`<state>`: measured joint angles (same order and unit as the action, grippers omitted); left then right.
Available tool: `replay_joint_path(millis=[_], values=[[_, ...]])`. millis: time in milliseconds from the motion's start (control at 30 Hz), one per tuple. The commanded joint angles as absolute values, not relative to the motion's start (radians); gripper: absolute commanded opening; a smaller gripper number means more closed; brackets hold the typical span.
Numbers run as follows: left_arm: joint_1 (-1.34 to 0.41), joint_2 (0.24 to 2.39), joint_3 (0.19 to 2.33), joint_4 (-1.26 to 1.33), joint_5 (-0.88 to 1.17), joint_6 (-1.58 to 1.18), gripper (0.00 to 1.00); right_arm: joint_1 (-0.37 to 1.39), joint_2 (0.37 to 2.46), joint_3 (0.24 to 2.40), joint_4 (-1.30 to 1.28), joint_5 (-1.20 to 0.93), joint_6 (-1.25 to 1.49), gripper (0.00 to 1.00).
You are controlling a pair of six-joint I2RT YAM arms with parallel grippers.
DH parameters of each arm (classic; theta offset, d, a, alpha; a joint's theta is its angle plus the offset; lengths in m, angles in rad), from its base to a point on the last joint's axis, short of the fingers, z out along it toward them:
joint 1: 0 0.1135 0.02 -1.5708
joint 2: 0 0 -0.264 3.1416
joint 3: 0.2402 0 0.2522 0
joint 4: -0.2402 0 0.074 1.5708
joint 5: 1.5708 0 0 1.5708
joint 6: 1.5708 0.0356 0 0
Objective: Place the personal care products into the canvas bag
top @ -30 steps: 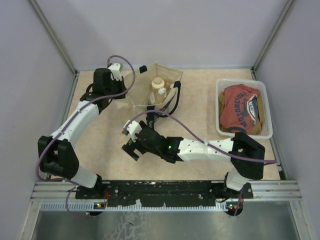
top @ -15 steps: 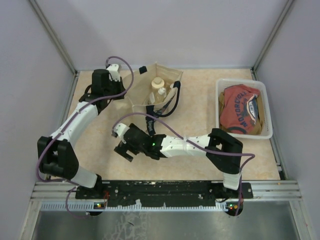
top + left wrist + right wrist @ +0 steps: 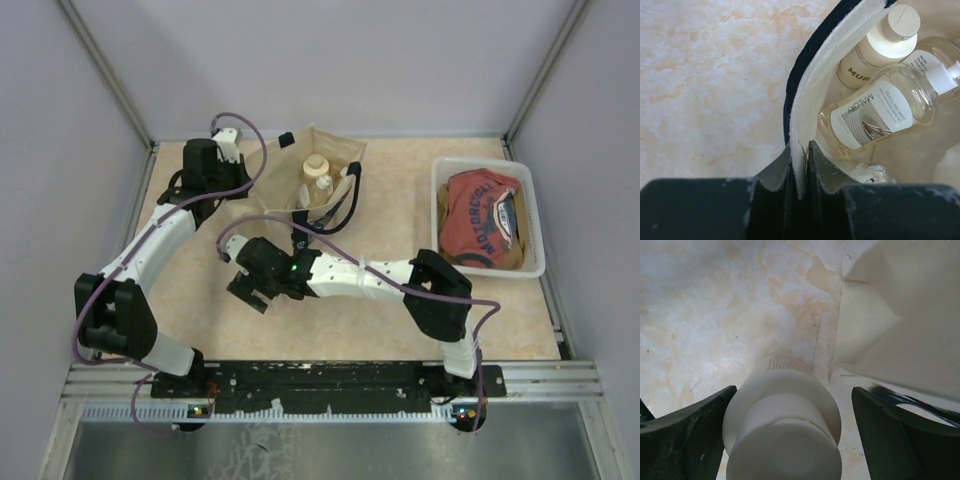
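Observation:
The canvas bag (image 3: 335,150) stands open at the back middle. Its rim (image 3: 805,100) is pinched between the jaws of my left gripper (image 3: 800,145), which is shut on it at the bag's left corner (image 3: 248,186). Inside lie a cream bottle (image 3: 875,45), a clear bottle labelled MALORY (image 3: 880,110) and another clear bottle (image 3: 940,50). In front of the bag, my right gripper (image 3: 248,290) is open. A cream-white bottle (image 3: 785,415) stands on the table between its fingers (image 3: 695,430), with a gap on the right side. That bottle is hidden in the top view.
A white tub (image 3: 438,200) holding a red shirt (image 3: 485,215) stands at the right. The bag's cloth (image 3: 900,315) and a navy strap (image 3: 920,402) lie close to the right gripper's right finger. Grey walls enclose the table.
The right arm has swung left, bringing its gripper further left and slightly away from the base. The left arm has not moved and still grips the bag's rim.

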<state>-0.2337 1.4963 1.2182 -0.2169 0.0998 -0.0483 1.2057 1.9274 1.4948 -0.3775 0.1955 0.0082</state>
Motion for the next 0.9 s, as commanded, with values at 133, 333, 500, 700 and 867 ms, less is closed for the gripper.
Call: replay_joint_path(millis=[133, 333, 500, 700, 867], values=[[-0.221, 1.473, 1.197, -0.166, 0.101, -0.025, 0.0, 1.198, 1.94, 1.536, -0.5, 0.183, -0.023, 0.95], [-0.221, 1.473, 1.19, -0.161, 0.104, -0.028, 0.0, 1.197, 1.971, 1.57, -0.527, 0.169, -0.048, 0.88], [-0.22, 1.475, 1.188, -0.159, 0.104, -0.028, 0.0, 1.198, 1.978, 1.569, -0.508, 0.164, -0.05, 0.58], [-0.219, 1.479, 1.187, -0.157, 0.11, -0.028, 0.0, 1.198, 1.938, 1.526, -0.472, 0.191, -0.035, 0.21], [-0.219, 1.48, 1.185, -0.154, 0.112, -0.032, 0.0, 1.198, 1.925, 1.514, -0.489, 0.211, -0.034, 0.4]])
